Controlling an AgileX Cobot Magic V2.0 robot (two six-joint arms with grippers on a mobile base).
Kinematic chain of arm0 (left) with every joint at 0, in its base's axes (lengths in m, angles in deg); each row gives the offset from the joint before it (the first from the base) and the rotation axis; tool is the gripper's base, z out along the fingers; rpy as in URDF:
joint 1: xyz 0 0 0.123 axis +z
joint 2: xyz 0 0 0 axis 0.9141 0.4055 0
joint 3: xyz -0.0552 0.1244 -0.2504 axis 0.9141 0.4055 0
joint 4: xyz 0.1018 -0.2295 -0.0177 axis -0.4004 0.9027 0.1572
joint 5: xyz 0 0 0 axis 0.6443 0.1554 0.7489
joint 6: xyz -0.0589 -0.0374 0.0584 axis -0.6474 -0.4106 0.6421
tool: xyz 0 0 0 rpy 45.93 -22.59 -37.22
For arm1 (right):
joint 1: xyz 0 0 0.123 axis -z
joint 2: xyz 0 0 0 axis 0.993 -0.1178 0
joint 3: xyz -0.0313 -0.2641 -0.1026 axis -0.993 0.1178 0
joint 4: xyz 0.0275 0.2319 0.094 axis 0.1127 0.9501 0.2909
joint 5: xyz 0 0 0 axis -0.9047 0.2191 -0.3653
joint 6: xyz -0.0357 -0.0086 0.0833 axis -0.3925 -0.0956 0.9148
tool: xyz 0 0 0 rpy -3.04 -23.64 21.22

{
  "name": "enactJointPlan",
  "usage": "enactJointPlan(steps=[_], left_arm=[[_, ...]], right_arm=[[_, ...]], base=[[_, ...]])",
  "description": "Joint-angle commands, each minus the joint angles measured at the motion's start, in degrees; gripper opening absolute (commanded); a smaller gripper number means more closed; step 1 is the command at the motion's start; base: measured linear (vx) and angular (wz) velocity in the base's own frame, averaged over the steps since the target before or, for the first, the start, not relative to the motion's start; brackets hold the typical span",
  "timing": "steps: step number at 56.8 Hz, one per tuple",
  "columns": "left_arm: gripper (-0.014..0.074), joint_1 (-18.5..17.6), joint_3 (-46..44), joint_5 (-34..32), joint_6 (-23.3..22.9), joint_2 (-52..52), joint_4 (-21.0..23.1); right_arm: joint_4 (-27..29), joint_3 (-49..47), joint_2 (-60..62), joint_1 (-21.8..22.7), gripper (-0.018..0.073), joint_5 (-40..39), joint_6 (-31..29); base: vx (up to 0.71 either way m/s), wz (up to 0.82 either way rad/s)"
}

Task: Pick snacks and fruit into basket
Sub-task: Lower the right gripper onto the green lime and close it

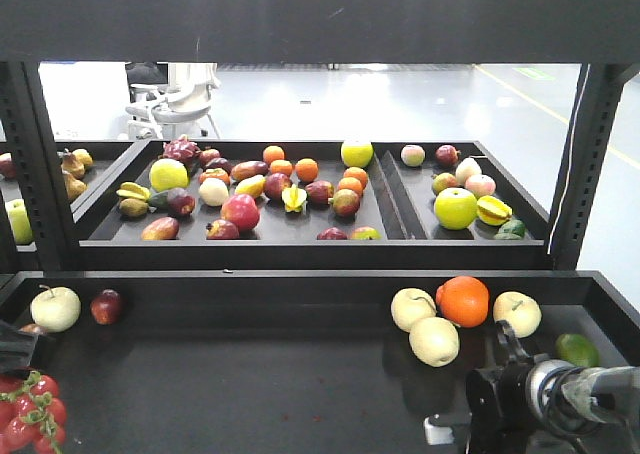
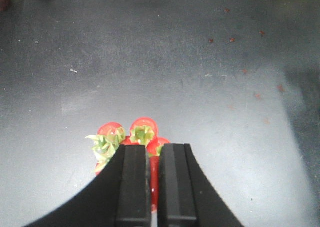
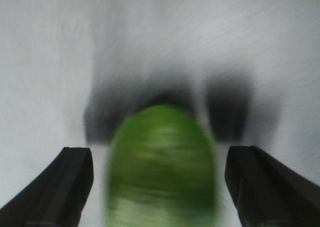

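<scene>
The right claw [image 3: 160, 159] stood wide apart with the green lime [image 3: 162, 167] between its fingers, blurred and apparently untouched. On the black tabletop [image 1: 250, 384] the lime sat alone at six o'clock from the orange [image 1: 463, 300]. A good pick would mean centring on the lime's widest girth, lowering until the pads flank it, then closing gently so it cannot roll. The left claw [image 2: 154, 154] was drawn together over a tomato bunch [image 2: 144, 129]. The basket showed in no view.

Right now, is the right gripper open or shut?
Open: the right gripper holds its black fingers wide apart, the round green lime between them, gaps either side.
</scene>
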State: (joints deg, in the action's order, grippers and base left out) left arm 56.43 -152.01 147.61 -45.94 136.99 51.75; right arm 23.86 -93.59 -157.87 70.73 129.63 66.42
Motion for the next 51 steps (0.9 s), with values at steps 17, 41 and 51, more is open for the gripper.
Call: enactJointPlan(steps=[17, 41, 51], left_arm=[[-0.0006, 0.07, -1.45, -3.95, 0.02, -1.48, 0.32], [-0.0006, 0.07, -1.45, -6.53, 1.14, -1.48, 0.32], [-0.0006, 0.07, -1.45, -8.32, 1.14, -1.48, 0.32]], right_arm=[[0.31, -1.44, 3.91, 0.11, 0.0167, 6.38, -2.74], [0.04, -1.44, 19.99, 0.11, -0.0011, 3.89, -7.95], [-2.64, -1.44, 34.52, 0.06, -0.0007, -0.56, -7.89]], base=[[0.00, 0.00], [0.00, 0.00], [0.00, 0.00]])
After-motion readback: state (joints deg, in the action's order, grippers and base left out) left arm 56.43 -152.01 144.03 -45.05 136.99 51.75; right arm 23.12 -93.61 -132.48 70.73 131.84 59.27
